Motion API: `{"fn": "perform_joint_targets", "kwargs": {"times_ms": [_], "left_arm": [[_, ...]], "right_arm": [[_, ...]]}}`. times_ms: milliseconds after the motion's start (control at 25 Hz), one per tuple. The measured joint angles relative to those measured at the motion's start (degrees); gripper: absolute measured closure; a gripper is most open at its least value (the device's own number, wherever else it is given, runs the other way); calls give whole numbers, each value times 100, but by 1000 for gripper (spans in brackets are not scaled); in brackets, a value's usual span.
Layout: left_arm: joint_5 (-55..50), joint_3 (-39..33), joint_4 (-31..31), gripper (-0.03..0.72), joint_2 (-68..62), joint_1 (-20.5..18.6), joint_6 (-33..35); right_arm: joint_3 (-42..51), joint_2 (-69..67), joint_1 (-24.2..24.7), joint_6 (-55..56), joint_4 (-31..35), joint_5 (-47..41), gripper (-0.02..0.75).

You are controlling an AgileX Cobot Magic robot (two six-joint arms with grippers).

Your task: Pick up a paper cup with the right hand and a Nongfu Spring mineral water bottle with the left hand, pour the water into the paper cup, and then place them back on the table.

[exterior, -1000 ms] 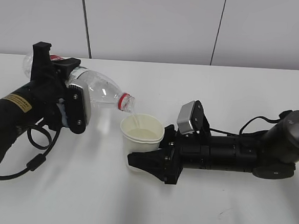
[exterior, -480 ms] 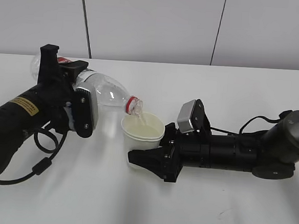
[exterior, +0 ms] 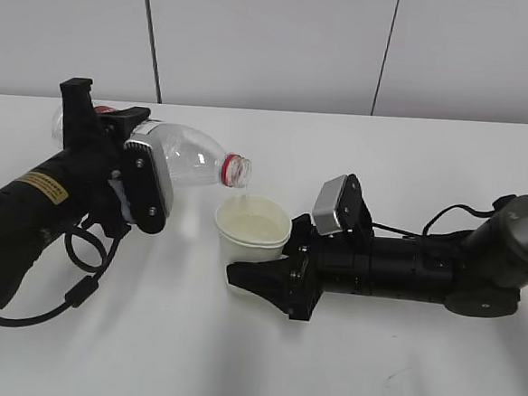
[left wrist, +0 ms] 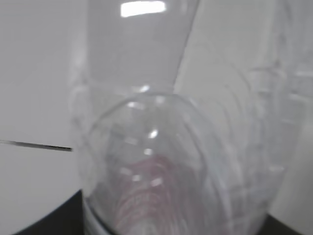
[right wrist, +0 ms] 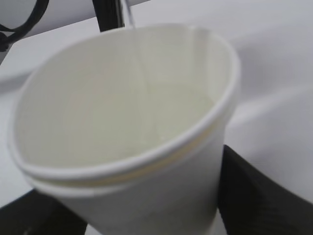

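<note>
Bottle (exterior: 183, 156) tipped back toward level vs 0.5 s ago; mouth lifted clear above cup (exterior: 251, 238) rim; left claw (exterior: 130, 175) barely shifted; stream thinned.

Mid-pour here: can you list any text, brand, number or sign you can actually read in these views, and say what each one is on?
None can be read.
Yellow sticker on the left hand: dark print, too small to read.
Nongfu Spring mineral water bottle: its label is mostly hidden by the gripper; in the left wrist view only a blurred red patch shows.
Paper cup, held by the right hand: plain, no print.
</note>
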State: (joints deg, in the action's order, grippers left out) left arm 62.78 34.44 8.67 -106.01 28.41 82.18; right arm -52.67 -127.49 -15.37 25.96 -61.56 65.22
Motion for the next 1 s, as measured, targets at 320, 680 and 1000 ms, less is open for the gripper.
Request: {"fn": "perform_joint_targets", "kwargs": {"times_ms": [320, 680, 1000], "left_arm": [[-5, 0, 11, 376, 0, 0, -1225], [-11, 0, 28, 376, 0, 0, -4085], [-50, 0, 28, 376, 0, 0, -6955]], "right_arm": [[0, 0, 0, -67, 256, -13, 211], [0, 0, 0, -176, 876, -26, 212], [0, 0, 0, -205, 1484, -26, 212]]}}
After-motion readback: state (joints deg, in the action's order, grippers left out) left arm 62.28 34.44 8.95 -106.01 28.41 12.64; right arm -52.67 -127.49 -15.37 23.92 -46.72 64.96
